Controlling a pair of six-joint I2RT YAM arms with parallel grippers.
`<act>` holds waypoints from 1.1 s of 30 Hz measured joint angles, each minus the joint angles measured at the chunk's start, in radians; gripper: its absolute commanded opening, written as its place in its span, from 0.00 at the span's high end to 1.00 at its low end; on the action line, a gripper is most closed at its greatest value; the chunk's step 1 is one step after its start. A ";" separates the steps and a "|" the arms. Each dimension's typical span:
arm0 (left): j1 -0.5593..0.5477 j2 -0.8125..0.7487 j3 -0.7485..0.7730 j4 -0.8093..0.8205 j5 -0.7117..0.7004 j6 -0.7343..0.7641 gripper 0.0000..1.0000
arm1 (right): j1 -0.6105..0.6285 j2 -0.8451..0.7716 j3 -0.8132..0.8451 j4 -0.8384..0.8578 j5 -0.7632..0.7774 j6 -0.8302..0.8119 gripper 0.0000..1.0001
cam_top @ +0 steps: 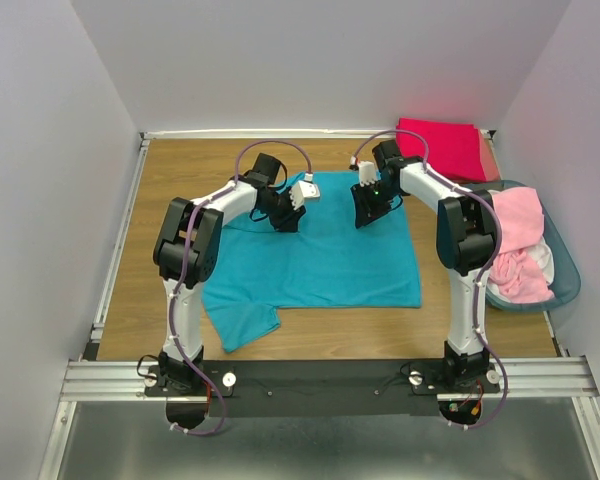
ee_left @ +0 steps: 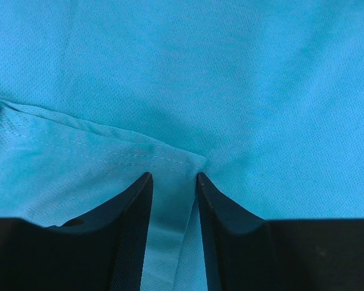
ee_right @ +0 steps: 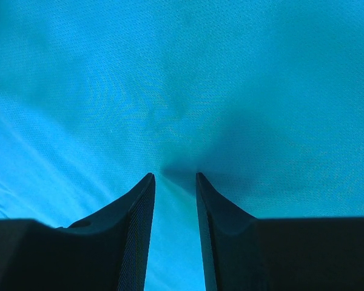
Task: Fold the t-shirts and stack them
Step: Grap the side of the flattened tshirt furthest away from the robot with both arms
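Left hand and right hand each stood part open over the teal t-shirt's far half.
From above, the shirt lay spread on the wooden surface, one sleeve trailing toward the near edge; open wood lay to the left, while the crimson-pink t-shirt and the basket of light pink t-shirts crowded the right, so a swing that way could snag them. At the left wrist, the fingers stood part open over a hemmed edge; only a thin layer sat between them, and a pull could probably slip it free. At the right wrist, cloth lay ungripped beneath part-open fingers with no hem in sight, so uneven grips might skew the fold.
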 measured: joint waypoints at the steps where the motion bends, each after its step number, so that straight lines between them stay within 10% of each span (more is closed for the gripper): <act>1: -0.001 0.000 0.000 0.001 0.000 0.000 0.55 | 0.000 0.000 0.000 0.000 0.000 0.000 0.59; 18: 0.003 0.000 0.015 -0.024 0.002 -0.001 0.99 | 0.000 0.000 0.001 -0.003 0.001 -0.010 0.59; 33: 0.078 -0.034 0.164 -0.113 0.011 0.002 1.00 | -0.126 0.026 0.312 -0.026 0.071 -0.021 0.50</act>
